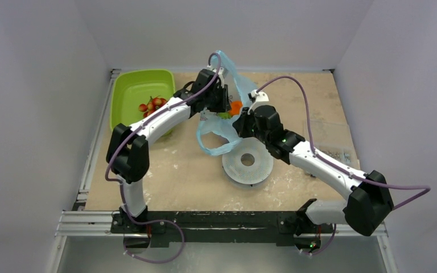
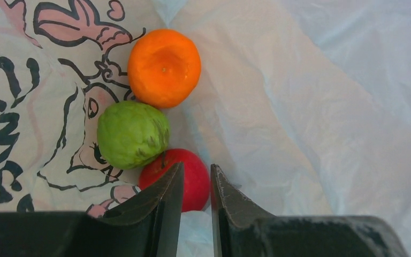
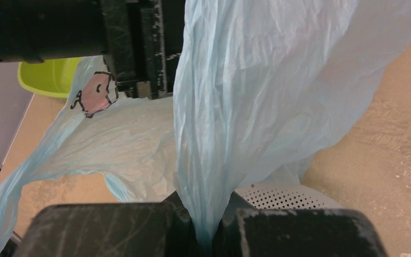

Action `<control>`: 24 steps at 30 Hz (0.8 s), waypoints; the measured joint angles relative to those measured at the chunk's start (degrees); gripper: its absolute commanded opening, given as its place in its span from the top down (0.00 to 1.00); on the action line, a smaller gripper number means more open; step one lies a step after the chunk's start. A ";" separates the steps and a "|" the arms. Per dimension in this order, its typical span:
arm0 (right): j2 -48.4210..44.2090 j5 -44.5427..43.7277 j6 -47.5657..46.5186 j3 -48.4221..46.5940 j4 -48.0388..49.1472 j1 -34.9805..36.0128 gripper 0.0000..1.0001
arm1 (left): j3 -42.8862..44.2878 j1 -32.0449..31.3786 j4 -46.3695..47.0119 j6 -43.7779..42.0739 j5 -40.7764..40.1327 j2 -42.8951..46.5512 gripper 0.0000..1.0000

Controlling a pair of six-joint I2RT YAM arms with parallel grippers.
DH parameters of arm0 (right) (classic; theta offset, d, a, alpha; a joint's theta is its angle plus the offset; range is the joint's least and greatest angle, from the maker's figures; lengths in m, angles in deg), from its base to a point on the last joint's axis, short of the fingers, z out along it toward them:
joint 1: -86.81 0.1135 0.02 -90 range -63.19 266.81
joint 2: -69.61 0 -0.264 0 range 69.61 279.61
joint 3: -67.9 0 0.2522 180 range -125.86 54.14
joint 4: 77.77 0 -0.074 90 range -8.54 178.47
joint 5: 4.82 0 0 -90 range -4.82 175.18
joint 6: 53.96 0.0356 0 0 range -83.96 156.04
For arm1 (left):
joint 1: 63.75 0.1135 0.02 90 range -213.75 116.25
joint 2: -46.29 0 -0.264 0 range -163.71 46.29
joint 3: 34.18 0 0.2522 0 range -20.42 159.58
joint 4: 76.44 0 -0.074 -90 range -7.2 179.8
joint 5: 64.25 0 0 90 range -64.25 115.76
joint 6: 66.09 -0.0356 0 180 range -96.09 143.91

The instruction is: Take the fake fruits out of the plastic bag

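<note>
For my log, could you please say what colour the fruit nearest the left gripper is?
The fruit is red; the left wrist view shows it best.

table (image 1: 165, 170): we see a pale board dusted white, both arms reaching to its middle.
plastic bag (image 1: 221, 129): light blue, crumpled at centre, one loop handle raised at the far side.
left gripper (image 1: 224, 106): points down into the bag's mouth.
right gripper (image 1: 239, 126): against the bag's right side; we can see it grip the plastic.
fake fruits: orange piece (image 1: 236, 107) and green bit (image 1: 223, 115) between the grippers; red cluster (image 1: 152, 104) in the lime-green tray (image 1: 126, 85).
white disc (image 1: 259, 170): round, perforated, just beside the bag.
</note>
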 measured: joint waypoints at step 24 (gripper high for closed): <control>-2.43 0.02 -0.04 1.84 -1.01 0.00 1.00 | 5.81 -3.08 -13.27 -8.02 3.28 -11.13 0.40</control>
